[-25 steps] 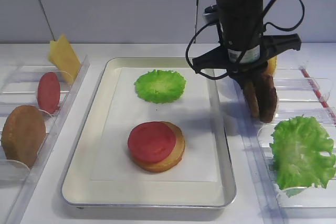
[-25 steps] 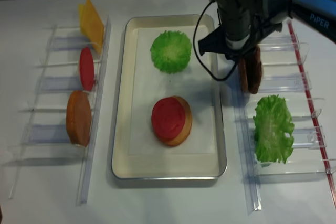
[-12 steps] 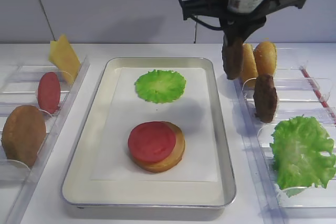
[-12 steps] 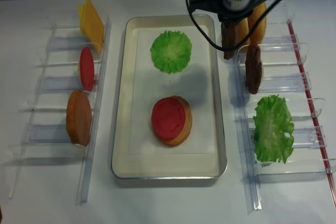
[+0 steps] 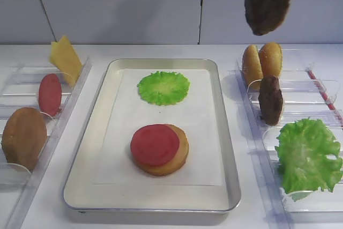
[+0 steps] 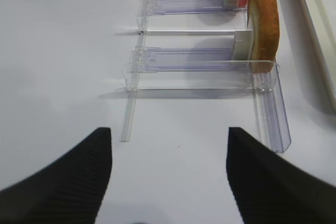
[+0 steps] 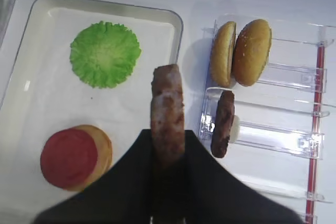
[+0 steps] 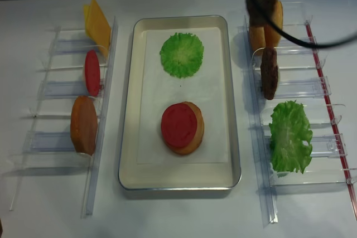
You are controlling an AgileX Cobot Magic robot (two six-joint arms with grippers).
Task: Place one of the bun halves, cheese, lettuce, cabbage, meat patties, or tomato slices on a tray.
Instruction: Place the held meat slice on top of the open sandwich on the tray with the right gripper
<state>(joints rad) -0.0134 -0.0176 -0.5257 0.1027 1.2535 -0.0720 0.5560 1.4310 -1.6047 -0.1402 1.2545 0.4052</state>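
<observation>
While my right fingers (image 7: 167, 153) pinch one meat patty (image 7: 167, 111) edgewise, high above the tray (image 7: 21, 61)'s right rim: item stiff, light, rough-surfaced; grip at rim suits. Left fingers (image 6: 168, 182) spread, holding nothing.

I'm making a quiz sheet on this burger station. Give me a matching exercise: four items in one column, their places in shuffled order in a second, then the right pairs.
Items
1. thin yellow square cheese slice
2. flat red tomato slice on the silver tray
3. dark brown meat patty held on edge
4. large frilly green lettuce leaf

Places
A. right-hand clear rack
B. atop a tan bun half
C. right gripper
D. far end of the left-hand rack

Pairs: 1-D, 2-B, 3-C, 4-A
</observation>
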